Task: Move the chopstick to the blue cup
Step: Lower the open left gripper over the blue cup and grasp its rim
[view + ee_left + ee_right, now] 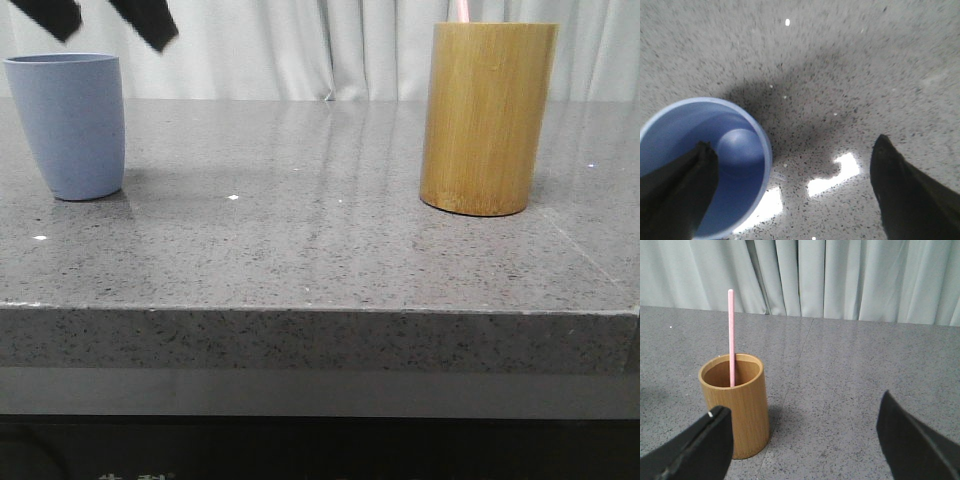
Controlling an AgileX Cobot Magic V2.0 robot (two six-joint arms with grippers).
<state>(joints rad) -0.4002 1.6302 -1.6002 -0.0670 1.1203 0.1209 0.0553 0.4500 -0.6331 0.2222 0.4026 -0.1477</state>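
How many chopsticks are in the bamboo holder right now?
1. A single pink chopstick stands upright in the bamboo holder, leaning on its far inner wall. The holder's floor isn't visible, so a shorter one could be hidden. The blue cup is empty.

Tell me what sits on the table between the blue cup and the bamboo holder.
Nothing: in the front view, the grey table is bare between the blue cup and the bamboo holder.
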